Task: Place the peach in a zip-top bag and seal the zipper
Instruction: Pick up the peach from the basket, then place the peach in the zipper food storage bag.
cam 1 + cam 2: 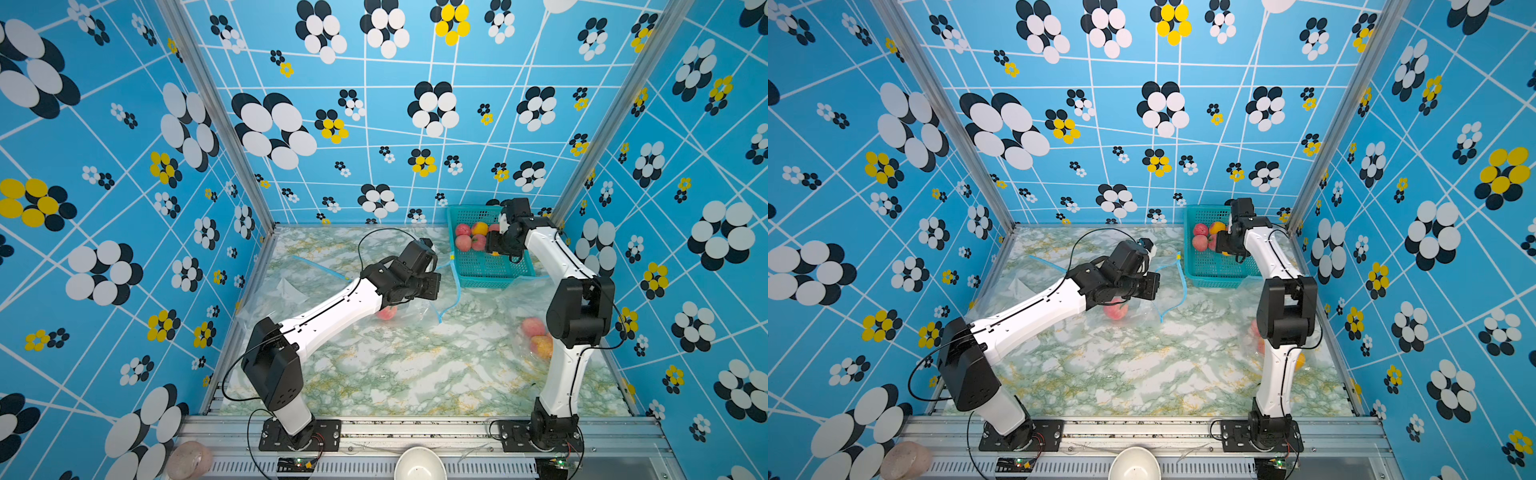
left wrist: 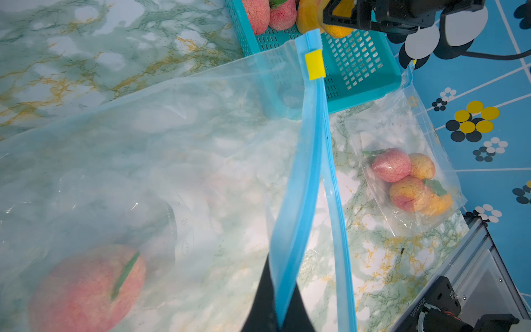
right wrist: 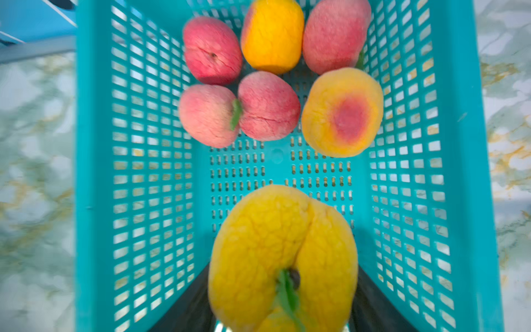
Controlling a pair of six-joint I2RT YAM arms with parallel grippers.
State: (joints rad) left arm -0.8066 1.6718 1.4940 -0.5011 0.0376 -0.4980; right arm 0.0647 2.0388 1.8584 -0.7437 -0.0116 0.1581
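Note:
My left gripper (image 2: 280, 290) is shut on the blue zipper strip (image 2: 304, 186) of a clear zip-top bag (image 2: 172, 143). The bag's mouth gapes open, with a yellow slider (image 2: 314, 64) at the strip's far end. One pink peach (image 2: 86, 287) lies inside this bag, seen in both top views (image 1: 386, 312) (image 1: 1116, 309) under the left forearm. My right gripper (image 3: 283, 301) (image 1: 494, 243) hangs over the teal basket (image 3: 94, 172), shut on a yellow peach (image 3: 283, 253) with its stem and leaf facing the camera. The peach hides the fingertips.
Several pink and yellow peaches (image 3: 267, 115) lie at the basket's far end, by the back right corner (image 1: 490, 282). A closed bag of peaches (image 2: 408, 178) (image 1: 536, 336) rests near the right arm. A flat empty bag (image 1: 291, 286) lies at the left. A white bowl (image 1: 417, 463) sits before the rail.

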